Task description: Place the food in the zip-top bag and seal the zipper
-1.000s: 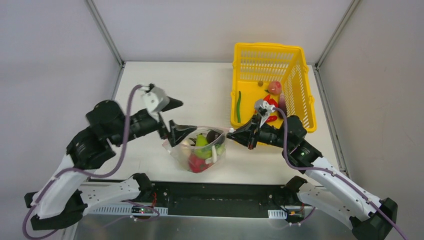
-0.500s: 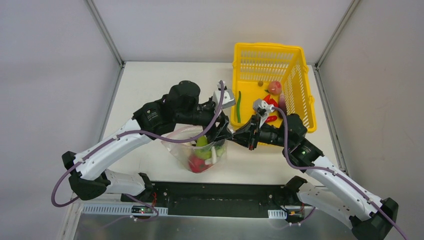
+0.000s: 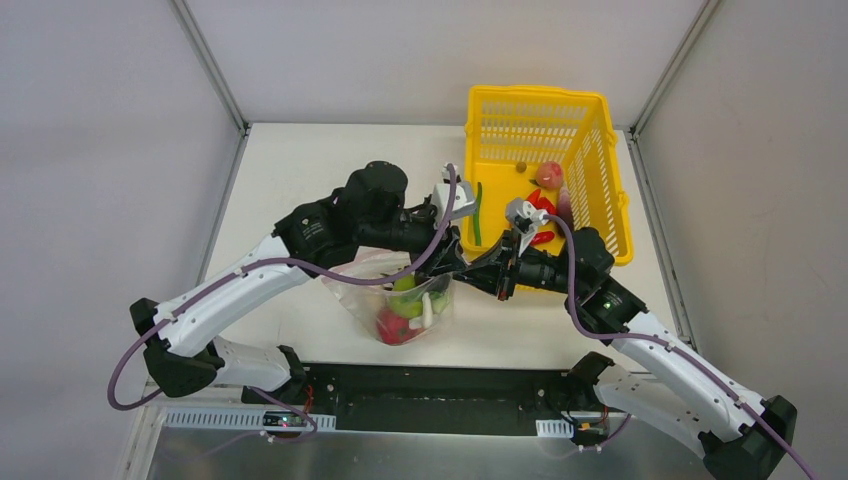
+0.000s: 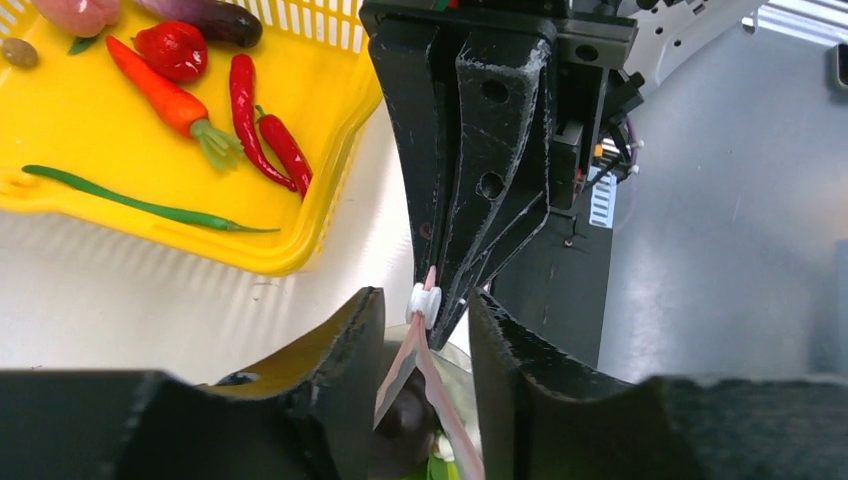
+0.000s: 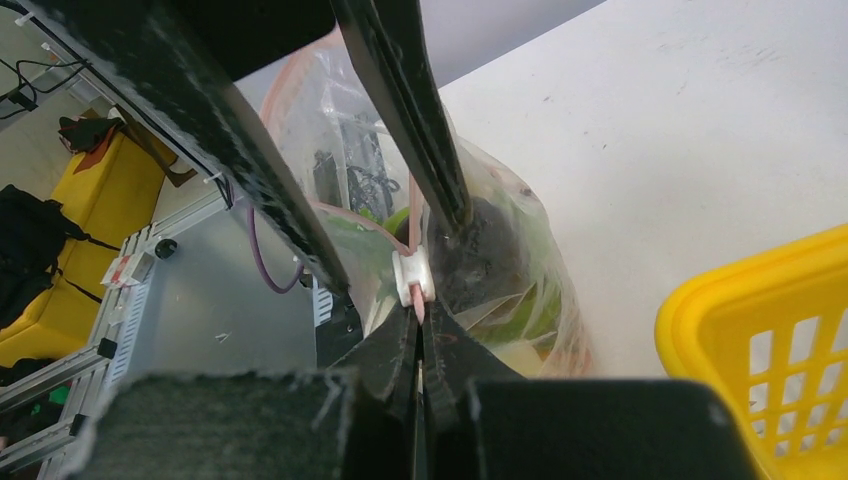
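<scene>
**Sealing step.** The zip-top bag stands on the table between the arms, with the food inside. The right hand is pinched shut on the zipper end. The left hand is part-open, straddling the white slider — not gripping. Next, judged: clamp the slider and draw it along the strip.

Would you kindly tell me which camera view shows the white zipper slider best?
The right wrist view: the slider sits close and centred, just beyond the right fingers pinching the zipper. The left wrist view shows it smaller, between the left fingers. In the top view the arms hide it.
</scene>
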Controlling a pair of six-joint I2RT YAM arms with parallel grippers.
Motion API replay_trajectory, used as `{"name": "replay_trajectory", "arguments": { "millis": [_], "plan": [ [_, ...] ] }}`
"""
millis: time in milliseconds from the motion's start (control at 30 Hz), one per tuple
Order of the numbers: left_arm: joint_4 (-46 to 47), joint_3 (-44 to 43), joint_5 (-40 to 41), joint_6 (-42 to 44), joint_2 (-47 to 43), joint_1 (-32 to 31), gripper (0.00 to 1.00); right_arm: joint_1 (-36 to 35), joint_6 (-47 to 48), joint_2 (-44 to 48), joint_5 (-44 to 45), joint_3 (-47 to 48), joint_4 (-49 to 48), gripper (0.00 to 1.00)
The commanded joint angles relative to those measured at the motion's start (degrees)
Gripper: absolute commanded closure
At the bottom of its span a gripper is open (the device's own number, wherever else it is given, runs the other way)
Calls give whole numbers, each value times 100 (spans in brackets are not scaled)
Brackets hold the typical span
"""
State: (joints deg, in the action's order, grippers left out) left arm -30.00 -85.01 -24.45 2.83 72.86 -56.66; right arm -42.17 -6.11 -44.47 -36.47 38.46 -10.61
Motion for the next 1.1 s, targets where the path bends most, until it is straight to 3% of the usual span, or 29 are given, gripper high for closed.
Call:
{"name": "replay_trajectory", "arguments": {
  "millis": [0, 333, 1067],
  "plan": [
    [-105, -168, -308, 181, 153, -42, 65, 16, 110, 76, -30, 276, -240, 100],
    [-175, -128, -383, 217, 162, -42, 100, 14, 119, 136, 44, 248, -223, 100],
    [-973, 398, 542, 590, -789, -30, 100, 16, -38, 394, 794, -2, -226, 100]
  ]
}}
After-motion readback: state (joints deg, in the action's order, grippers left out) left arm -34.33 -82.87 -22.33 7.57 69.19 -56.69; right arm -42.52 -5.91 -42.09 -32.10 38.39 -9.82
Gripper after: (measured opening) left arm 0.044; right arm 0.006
